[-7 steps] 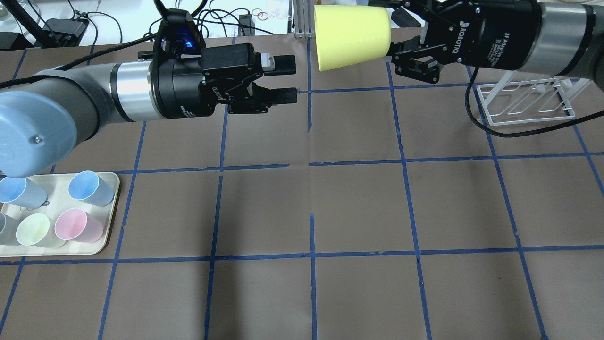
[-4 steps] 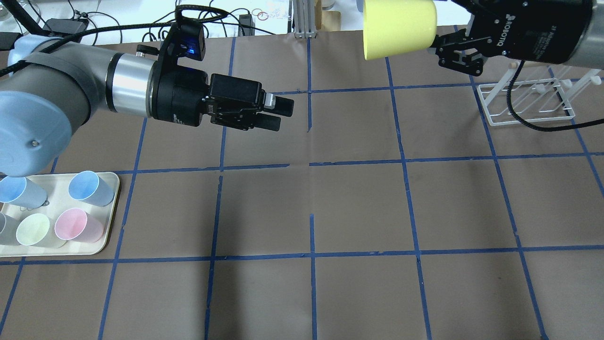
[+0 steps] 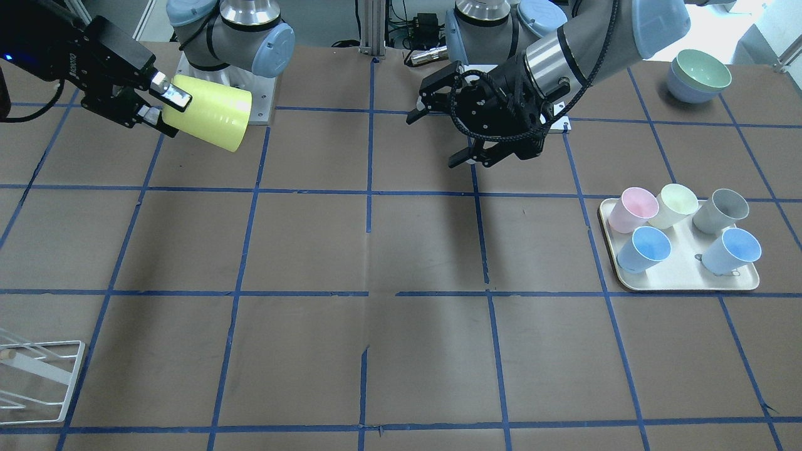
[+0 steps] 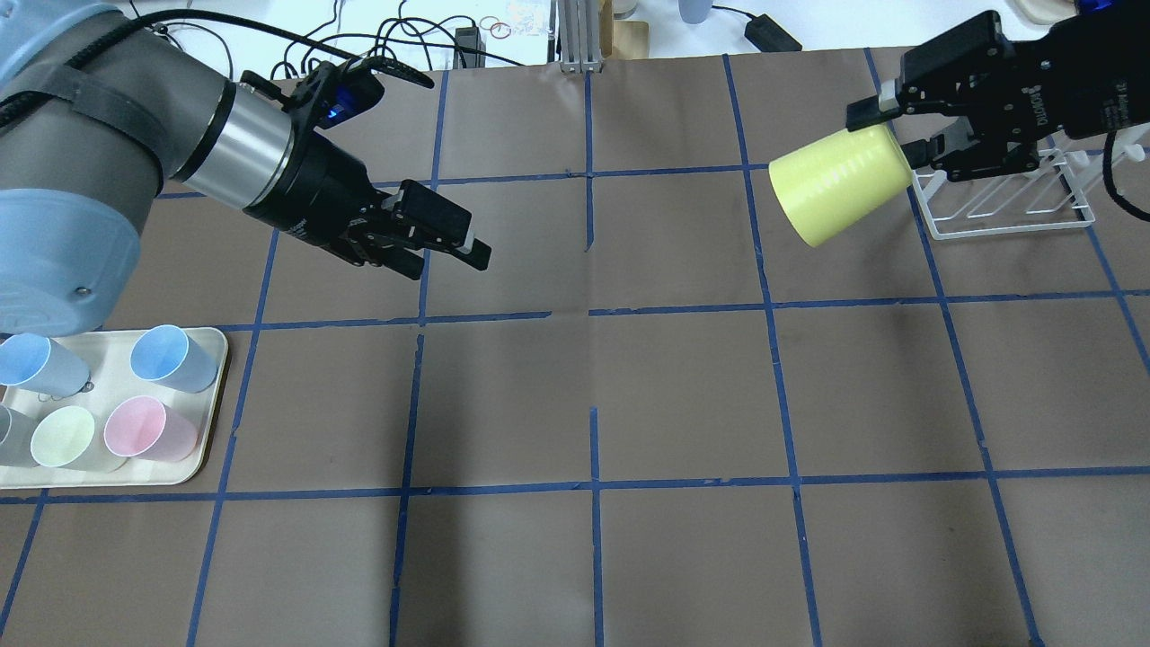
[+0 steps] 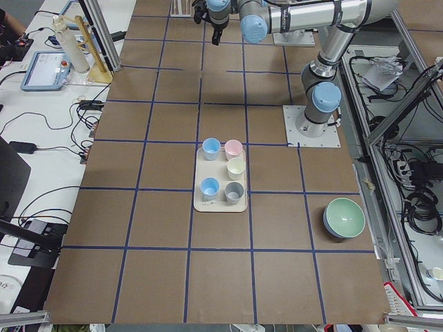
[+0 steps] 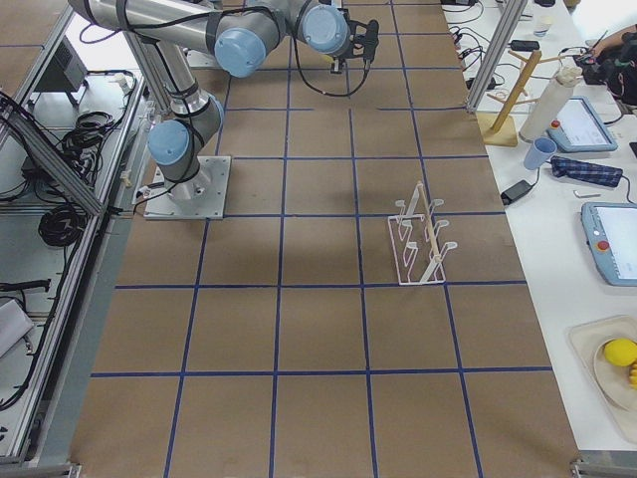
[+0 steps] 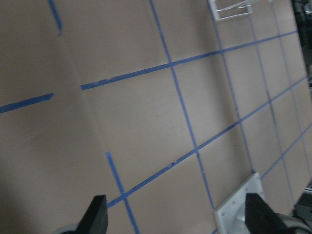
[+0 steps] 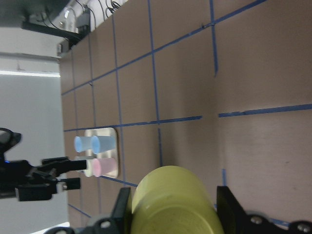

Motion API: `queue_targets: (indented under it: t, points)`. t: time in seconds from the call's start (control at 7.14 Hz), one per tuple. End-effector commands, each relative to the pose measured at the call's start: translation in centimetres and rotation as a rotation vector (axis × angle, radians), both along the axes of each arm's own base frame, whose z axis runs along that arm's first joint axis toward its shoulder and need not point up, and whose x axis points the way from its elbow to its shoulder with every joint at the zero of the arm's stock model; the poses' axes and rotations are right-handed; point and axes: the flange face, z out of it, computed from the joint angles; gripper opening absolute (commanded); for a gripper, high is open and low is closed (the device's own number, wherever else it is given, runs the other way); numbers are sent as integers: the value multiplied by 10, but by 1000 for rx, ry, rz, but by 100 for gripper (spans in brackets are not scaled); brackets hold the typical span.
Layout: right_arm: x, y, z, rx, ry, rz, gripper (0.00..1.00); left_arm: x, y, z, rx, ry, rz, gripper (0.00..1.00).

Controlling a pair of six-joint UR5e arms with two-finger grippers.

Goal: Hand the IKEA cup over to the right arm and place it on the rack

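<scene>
The yellow IKEA cup (image 4: 835,193) is clamped at its base by my right gripper (image 4: 889,133), held in the air and tilted, its open rim pointing down-left. It hangs just left of the white wire rack (image 4: 1006,202). In the front-facing view the cup (image 3: 210,122) and right gripper (image 3: 161,103) are at the upper left, and the rack (image 3: 31,376) at the lower left corner. The right wrist view shows the cup (image 8: 170,200) between the fingers. My left gripper (image 4: 449,261) is open and empty, left of the table's middle; it also shows in the front-facing view (image 3: 435,141).
A cream tray (image 4: 211,404) with blue, pink, pale yellow and grey cups sits at the near left of the overhead view. Stacked bowls (image 3: 698,75) stand by the left arm's base. Cables and gear line the far table edge.
My right gripper has carried the yellow cup rightward and lower, and tilted it beside the rack. My left arm has drawn back to the left, its gripper now angled downward.
</scene>
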Motion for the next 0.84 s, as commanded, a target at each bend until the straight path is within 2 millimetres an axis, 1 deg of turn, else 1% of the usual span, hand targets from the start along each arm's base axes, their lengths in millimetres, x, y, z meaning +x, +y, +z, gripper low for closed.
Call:
queue_targets:
  t: [0.0, 0.14, 0.28, 0.42, 0.56, 0.7]
  points:
    - [-23, 1, -1, -93, 327, 155, 0, 22, -6, 21, -36, -323, 24, 100]
    - [-37, -3, -1, -160, 480, 244, 0, 28, -13, 24, -42, -388, 24, 100]
    - [-48, -14, -4, -231, 581, 335, 0, 34, -19, 26, -50, -433, 23, 100]
    - [-64, -29, -12, -240, 691, 356, 0, 41, -28, 25, -45, -513, 30, 100]
    - [-75, -41, -18, -250, 757, 352, 0, 43, -39, 13, -23, -520, 21, 100]
    - [-84, -56, -29, -259, 788, 347, 0, 44, -51, 21, -43, -533, 30, 100]
